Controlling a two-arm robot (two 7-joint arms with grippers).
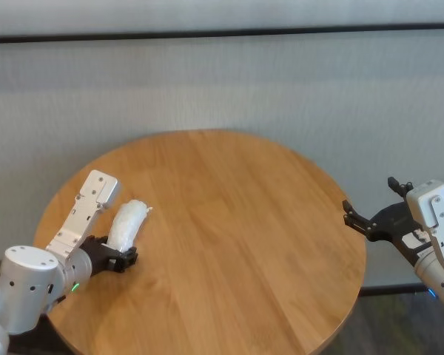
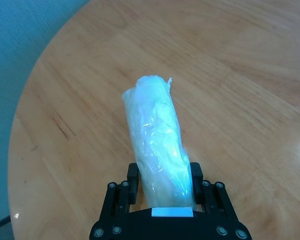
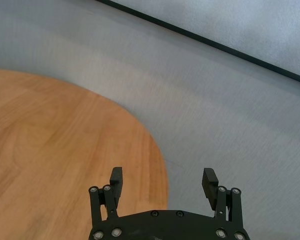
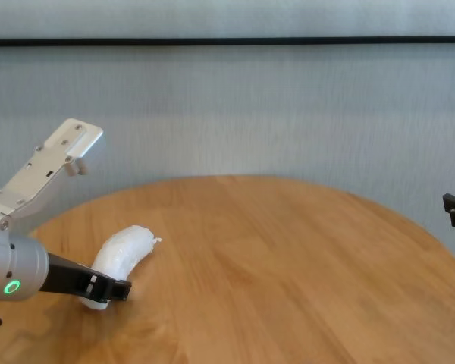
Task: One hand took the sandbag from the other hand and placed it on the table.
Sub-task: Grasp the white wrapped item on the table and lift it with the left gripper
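Note:
The sandbag (image 1: 126, 224) is a white lumpy pouch in clear plastic, lying on the left side of the round wooden table (image 1: 244, 222). My left gripper (image 1: 117, 255) holds its near end, one black finger pressed against each side. In the left wrist view the sandbag (image 2: 157, 145) runs straight out from between the fingers (image 2: 133, 176). The chest view shows the sandbag (image 4: 121, 254) low on the table top, with its knotted end pointing away from the gripper (image 4: 106, 292). My right gripper (image 1: 370, 200) hovers open and empty beyond the table's right edge, its fingers wide apart (image 3: 162, 177).
A grey wall with a dark horizontal strip (image 1: 222, 33) stands behind the table. The wood surface (image 4: 288, 265) between the two arms holds nothing else. The table's right rim (image 3: 160, 165) lies just beside the right gripper.

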